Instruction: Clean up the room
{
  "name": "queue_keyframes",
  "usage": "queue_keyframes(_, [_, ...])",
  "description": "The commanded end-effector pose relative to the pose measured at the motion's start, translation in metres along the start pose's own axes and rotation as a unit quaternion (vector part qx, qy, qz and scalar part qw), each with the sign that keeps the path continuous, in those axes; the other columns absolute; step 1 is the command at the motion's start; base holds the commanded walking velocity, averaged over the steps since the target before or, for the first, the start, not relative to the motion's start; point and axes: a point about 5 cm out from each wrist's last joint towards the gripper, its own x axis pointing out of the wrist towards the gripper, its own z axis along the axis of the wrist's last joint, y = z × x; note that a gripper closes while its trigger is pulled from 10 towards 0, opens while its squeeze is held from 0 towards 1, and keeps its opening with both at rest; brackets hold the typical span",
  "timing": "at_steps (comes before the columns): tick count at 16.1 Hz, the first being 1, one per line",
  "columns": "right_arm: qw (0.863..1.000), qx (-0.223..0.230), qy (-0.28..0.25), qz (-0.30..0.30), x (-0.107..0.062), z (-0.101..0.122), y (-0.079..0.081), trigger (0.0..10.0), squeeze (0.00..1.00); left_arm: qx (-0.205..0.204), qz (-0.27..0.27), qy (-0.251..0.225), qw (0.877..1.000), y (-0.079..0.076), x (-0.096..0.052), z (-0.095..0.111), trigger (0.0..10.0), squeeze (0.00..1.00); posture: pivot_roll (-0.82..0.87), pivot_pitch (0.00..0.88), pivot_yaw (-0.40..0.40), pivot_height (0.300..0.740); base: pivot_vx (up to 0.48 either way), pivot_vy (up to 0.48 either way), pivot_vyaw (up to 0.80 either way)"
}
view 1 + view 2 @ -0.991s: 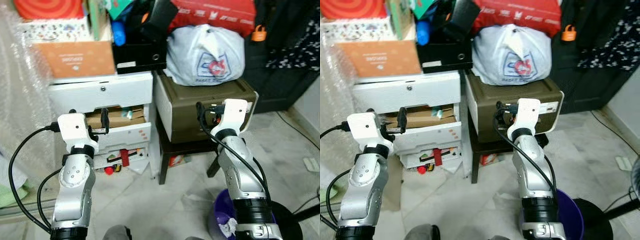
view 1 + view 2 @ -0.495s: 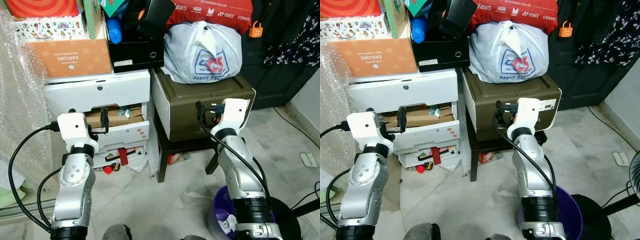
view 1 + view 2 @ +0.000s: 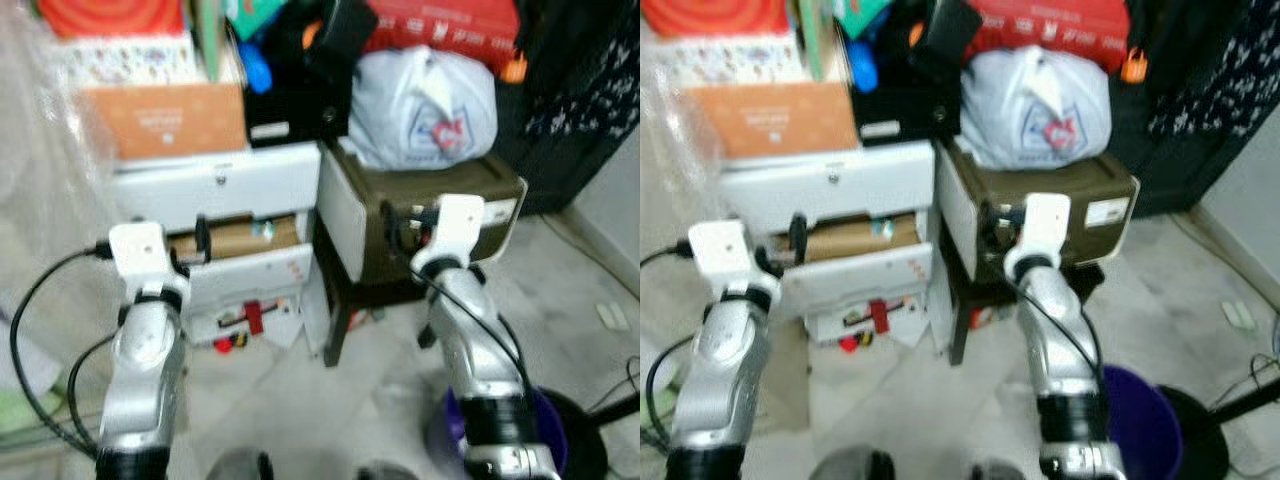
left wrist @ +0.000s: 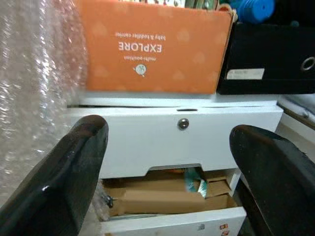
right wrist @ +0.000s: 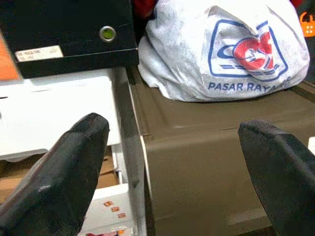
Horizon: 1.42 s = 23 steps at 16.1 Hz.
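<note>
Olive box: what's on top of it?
A knotted white plastic bag sits on the olive box, with a red bag above it. What the bag holds can't be seen.

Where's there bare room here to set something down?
Bare floor between the white drawer unit and the purple bin. Crowded: the brown box holds a white bag; the drawer unit carries stacked boxes.
</note>
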Motion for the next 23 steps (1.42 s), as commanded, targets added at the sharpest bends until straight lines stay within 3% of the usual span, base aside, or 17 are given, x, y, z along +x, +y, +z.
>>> queue_keyframes(1, [1.0, 0.0, -0.004, -0.007, 0.0, 0.002, -0.007, 10.0, 0.0, 0.001, -0.005, 0.001, 1.0, -0.005, 0.0, 0.0, 10.0, 0.0, -0.06, 0.0, -0.041, 0.74, 0.0, 0.48, 0.0])
queue_keyframes(4, [1.0, 0.001, -0.005, -0.004, 0.0, 0.002, -0.006, 10.0, 0.0, -0.002, 0.004, -0.008, 1.0, -0.004, 0.001, 0.001, 10.0, 0.0, -0.06, 0.0, -0.041, 0.74, 0.0, 0.48, 0.0])
queue_keyframes(8, [1.0, 0.002, -0.006, -0.004, 0.0, 0.002, -0.005, 10.0, 0.0, 0.003, 0.0, -0.018, 1.0, -0.007, 0.001, 0.005, 10.0, 0.0, -0.06, 0.0, -0.038, 0.74, 0.0, 0.0, 0.0])
queue_keyframes(10, [1.0, 0.0, -0.005, -0.007, -0.001, 0.001, -0.006, 10.0, 0.0, -0.02, -0.063, -0.032, 0.997, -0.019, -0.003, 0.009, 10.0, 0.0, -0.06, 0.0, -0.036, 0.74, 0.0, 0.0, 0.0])
queue_keyframes(12, [1.0, -0.001, -0.005, -0.009, -0.001, 0.001, -0.007, 10.0, 0.0, -0.02, -0.093, -0.037, 0.995, -0.026, -0.007, 0.011, 10.0, 0.0, -0.06, 0.0, -0.036, 0.74, 0.0, 0.0, 0.0])
queue_keyframes(14, [1.0, -0.002, -0.005, -0.009, 0.0, 0.001, -0.007, 10.0, 0.0, -0.007, -0.163, -0.034, 0.986, -0.038, -0.017, 0.011, 10.0, 0.0, -0.06, 0.0, -0.038, 0.74, 0.0, 0.0, 0.0])
queue_keyframes(18, [1.0, -0.017, 0.002, -0.009, -0.002, -0.004, -0.013, 10.0, 0.0, 0.001, -0.28, 0.022, 0.96, -0.042, -0.043, -0.002, 10.0, 0.0, -0.05, 0.0, -0.039, 0.74, 0.0, 0.0, 0.0])
queue_keyframes(21, [0.998, -0.063, 0.006, -0.026, -0.004, -0.009, -0.029, 10.0, 0.0, 0.008, -0.338, 0.076, 0.938, -0.043, -0.055, -0.013, 10.0, 0.0, -0.05, 0.0, -0.038, 0.74, 0.0, 0.0, 0.0])
queue_keyframes(23, [0.994, -0.084, 0.032, -0.057, -0.004, -0.021, -0.053, 10.0, 0.0, 0.009, -0.377, 0.135, 0.916, -0.037, -0.065, -0.026, 10.0, 0.0, -0.05, 0.0, -0.032, 0.74, 0.0, 0.0, 0.0])
